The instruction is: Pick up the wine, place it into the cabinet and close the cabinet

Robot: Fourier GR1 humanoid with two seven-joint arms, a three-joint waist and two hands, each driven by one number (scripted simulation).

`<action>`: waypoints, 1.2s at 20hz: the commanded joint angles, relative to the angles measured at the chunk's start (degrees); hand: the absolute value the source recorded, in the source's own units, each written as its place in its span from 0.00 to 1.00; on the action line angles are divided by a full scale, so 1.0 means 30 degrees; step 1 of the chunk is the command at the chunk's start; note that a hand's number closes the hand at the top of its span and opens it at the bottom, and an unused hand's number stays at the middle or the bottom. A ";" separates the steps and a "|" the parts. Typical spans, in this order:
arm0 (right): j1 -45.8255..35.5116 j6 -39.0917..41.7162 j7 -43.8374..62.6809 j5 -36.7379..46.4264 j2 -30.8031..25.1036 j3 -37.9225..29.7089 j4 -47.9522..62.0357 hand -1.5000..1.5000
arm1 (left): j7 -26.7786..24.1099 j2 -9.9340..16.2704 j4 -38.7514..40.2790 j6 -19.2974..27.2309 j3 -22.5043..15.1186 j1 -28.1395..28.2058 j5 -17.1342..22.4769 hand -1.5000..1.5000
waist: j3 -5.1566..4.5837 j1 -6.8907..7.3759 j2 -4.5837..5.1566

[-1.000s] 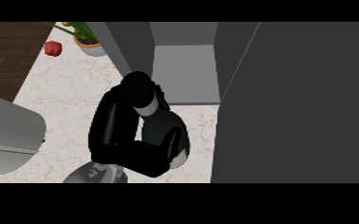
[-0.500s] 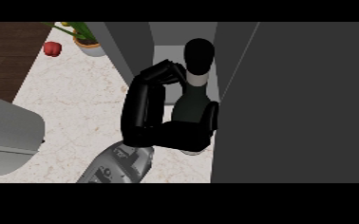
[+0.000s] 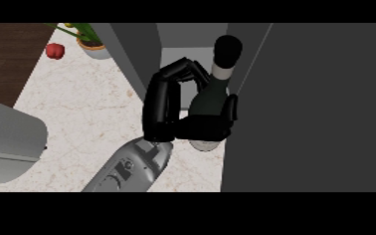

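Item: wine bottle (image 3: 211, 97), dark glass with a pale neck band and black cap. I see it held in the one hand in view (image 3: 172, 114), its fingers (image 3: 180, 72) and thumb curled and clamped round the bottle's body. From the head view alone I cannot say which hand this is.

Position: bottle tilted, cap pointing far, at the mouth of the open cabinet (image 3: 183, 37), between the cabinet's grey left wall and the dark door panel (image 3: 301, 109) on the right. Its pale base shows just below the palm, above the bench (image 3: 81, 109).

Other entries: grey forearm (image 3: 132, 167) entering from the near edge; potted plant (image 3: 92, 42) and red object (image 3: 54, 51) at far left; grey object (image 3: 18, 139) at near left.
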 commanded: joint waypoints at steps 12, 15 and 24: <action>0.0073 -0.0216 0.1033 -0.2042 -0.0312 -0.0903 -0.2256 0.00 | -0.3759 -0.0015 0.3377 -0.0222 0.0661 0.0258 0.3280 1.00 | -0.0001 0.0097 0.0006; 0.1239 0.0379 0.0593 -0.1677 -0.0242 -0.0492 -0.2673 0.00 | -0.4557 -0.0015 0.4609 0.1033 0.0016 -0.0229 0.2007 1.00 | 0.0005 -0.0002 -0.0015; 0.0556 0.0102 0.1041 -0.2471 -0.0273 -0.0961 -0.2598 0.00 | -0.7765 -0.0014 0.7473 0.0554 0.0118 0.0262 0.3253 1.00 | -0.0009 -0.0090 0.0034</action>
